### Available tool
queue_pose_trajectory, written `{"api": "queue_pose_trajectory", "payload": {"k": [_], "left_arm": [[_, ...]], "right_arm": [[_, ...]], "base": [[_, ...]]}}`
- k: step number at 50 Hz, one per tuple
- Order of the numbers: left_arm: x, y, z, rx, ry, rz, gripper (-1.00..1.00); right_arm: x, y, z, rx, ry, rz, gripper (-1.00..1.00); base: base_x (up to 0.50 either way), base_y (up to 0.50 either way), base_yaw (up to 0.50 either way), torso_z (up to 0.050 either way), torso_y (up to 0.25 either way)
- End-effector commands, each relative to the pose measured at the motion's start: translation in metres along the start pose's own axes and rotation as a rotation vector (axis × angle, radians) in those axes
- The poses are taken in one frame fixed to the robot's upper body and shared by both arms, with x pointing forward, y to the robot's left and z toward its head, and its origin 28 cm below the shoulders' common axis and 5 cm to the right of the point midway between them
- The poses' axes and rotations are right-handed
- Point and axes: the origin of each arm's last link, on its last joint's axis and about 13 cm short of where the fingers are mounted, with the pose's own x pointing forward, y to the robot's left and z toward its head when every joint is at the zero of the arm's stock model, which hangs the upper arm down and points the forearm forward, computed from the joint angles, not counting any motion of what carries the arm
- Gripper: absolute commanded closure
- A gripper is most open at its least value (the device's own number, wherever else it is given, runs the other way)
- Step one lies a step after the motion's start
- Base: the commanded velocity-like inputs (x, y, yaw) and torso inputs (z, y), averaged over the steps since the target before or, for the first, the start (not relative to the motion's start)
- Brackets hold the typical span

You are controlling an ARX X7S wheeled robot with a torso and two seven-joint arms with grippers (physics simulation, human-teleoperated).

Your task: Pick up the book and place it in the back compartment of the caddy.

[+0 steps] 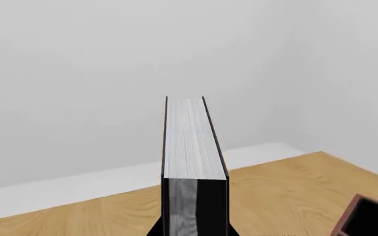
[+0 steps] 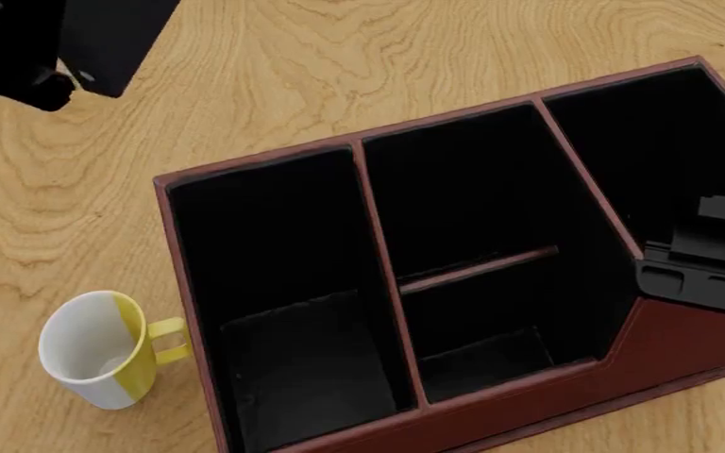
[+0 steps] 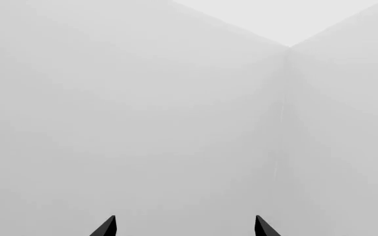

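On desk (image 2: pixel 337 57): caddy (image 2: pixel 665 349), four black cells, back compartment (image 2: pixel 463 198) vacant. Left arm raised beyond caddy's far left corner, left claw (image 1: pixel 194 231) clamping book (image 1: pixel 190 142) aloft. Right claw (image 3: pixel 185 227) spread wide, facing wall. Mug (image 2: pixel 95 347) beside caddy.

mug (image 2: pixel 95 349): white-and-yellow, upright, handle toward the red-brown box, just beside it | counter (image 2: pixel 337 66): light wood grain | wall (image 1: pixel 77 73): plain pale grey
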Motion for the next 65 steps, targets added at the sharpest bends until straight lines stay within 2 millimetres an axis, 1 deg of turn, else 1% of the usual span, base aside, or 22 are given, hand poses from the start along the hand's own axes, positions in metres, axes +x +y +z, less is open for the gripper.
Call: {"api": "queue_pose_trajectory", "payload": {"k": [1, 12, 24, 42, 52, 65], "left_arm": [[0.002, -0.011, 0.02, 0.01, -0.036, -0.11, 1.0], [0.003, -0.026, 0.022, 0.047, -0.009, -0.214, 1.0], [0.005, -0.045, 0.033, 0.063, 0.001, -0.328, 1.0], [0.006, -0.066, 0.039, 0.085, 0.021, -0.427, 1.0], [0.006, -0.078, 0.035, 0.089, 0.035, -0.499, 1.0], [0.008, -0.088, 0.024, 0.088, 0.052, -0.605, 1.0]], "right_arm": [[0.0, 0.0, 0.0, 0.0, 0.001, -0.001, -1.0], [0.0, -0.001, 0.001, -0.002, -0.002, -0.004, -1.0], [-0.001, -0.002, 0.002, -0.002, -0.003, -0.009, -1.0], [-0.002, -0.004, 0.003, -0.005, -0.002, -0.012, -1.0], [-0.002, -0.004, 0.004, -0.009, -0.001, -0.014, -1.0], [-0.002, -0.005, 0.005, -0.011, -0.002, -0.016, -1.0]], "base": [[0.0, 0.0, 0.0, 0.0, 0.0], [0.0, 0.0, 0.0, 0.0, 0.002], [0.0, 0.0, 0.0, 0.0, 0.002], [0.0, 0.0, 0.0, 0.0, 0.002], [0.0, 0.0, 0.0, 0.001, 0.001], [0.0, 0.0, 0.0, 0.0, 0.002]]}}
